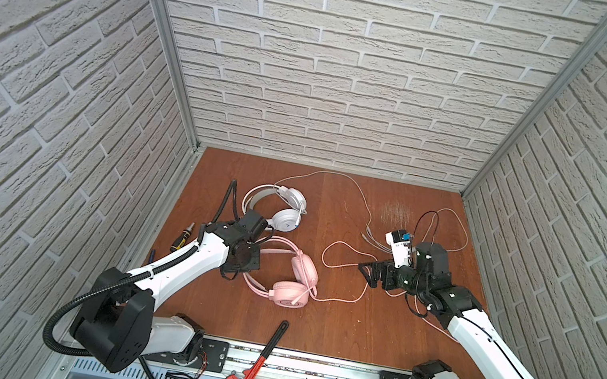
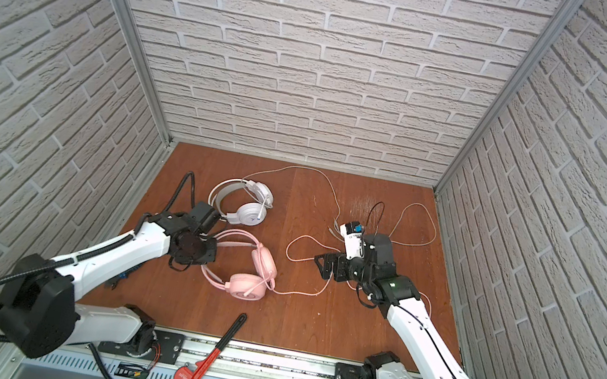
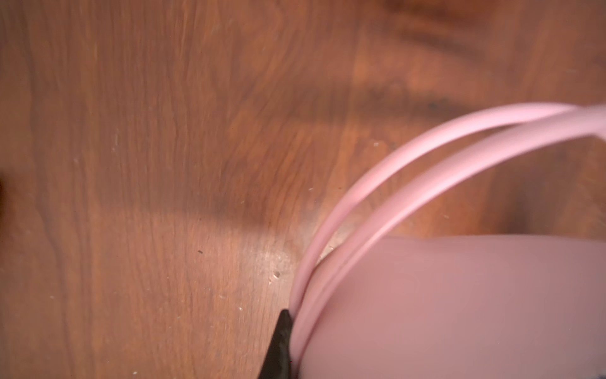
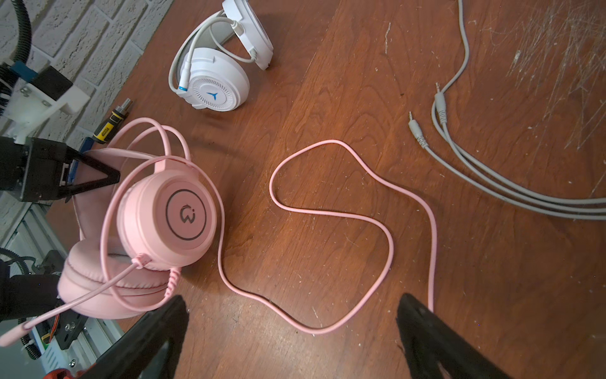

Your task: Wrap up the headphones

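Left wrist view puts the left tool point(image 3: 278, 344) right against the pink headset point(image 3: 459, 295). One dark fingertip presses beside the two thin pink hoops of the headband, and the jaws look fully closed, pinching that band. From the right wrist view the same tool point(image 4: 113, 177) sits at the band's top, with both pink ear cups held up off the counter point(image 1: 352, 334) just past its tips. A yellow-and-black screwdriver point(image 4: 111, 121) lies behind it, and the white headset point(image 4: 213, 82) rests off to its side, well apart and untouched.

The pink cable point(image 4: 328, 213) leaves the lower ear cup and snakes loosely across the wood, its nearest bend lying directly in front of the right tool point(image 4: 292, 300). That tool stands spread wide and holds nothing. The white headset's grey cable point(image 4: 492, 183) and its plugs lie to the far side of it, clear of the pink loop.

The step in hand looks like anchoring the pink headset while the free tool collects its cable. To do it well:
- Bring the right tool down over a single pink strand at the near bend.
- Close it fully before lifting.
- Hold the left pinch firm so the headset does not drag.
- Draw the slack in gently toward the headband, steering away from the grey plugs.
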Robot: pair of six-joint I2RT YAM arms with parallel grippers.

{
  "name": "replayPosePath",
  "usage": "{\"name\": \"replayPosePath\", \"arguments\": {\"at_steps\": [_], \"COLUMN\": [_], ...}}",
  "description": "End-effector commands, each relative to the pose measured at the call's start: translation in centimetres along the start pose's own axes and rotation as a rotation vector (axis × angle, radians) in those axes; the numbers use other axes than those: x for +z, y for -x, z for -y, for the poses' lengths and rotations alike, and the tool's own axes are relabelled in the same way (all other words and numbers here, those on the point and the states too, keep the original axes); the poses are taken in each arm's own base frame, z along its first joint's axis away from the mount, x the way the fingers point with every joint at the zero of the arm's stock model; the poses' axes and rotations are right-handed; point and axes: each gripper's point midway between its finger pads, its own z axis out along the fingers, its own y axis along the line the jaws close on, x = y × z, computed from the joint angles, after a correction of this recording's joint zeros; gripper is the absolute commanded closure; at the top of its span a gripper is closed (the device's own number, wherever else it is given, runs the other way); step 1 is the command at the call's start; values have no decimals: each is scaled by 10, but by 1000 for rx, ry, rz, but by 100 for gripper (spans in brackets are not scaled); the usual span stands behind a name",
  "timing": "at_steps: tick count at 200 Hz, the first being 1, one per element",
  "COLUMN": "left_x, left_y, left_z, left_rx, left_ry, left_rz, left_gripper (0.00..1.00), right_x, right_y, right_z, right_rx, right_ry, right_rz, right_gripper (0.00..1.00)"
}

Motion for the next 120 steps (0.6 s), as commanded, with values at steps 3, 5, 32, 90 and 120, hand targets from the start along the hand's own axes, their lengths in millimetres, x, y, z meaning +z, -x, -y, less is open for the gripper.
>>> {"name": "replayPosePath", "arguments": {"at_steps": [3,5,32,90,120], "left_x": [-22,-23,-32,-52,-59], "left_y": [4,5,7,21,28], "left_z": [13,14,23,44,50], "left_rx": [87,89,110,101,101], "left_ry": [-75,-79,-138,-304,-342], "left_rz": [14,16,34,69,77], "left_gripper": [100,100,100,100,100], "right_x": [-2,-2,1,12,20], "right_y": [15,15,16,10,4], "right_z": [-10,-10,-15,-26,-34], "right_rx": [-32,-32,-35,-26,-33], "right_ry": [34,36,69,152,180], "right_rz": [36,34,23,1,-25], "right_gripper": [0,0,0,1,2]}}
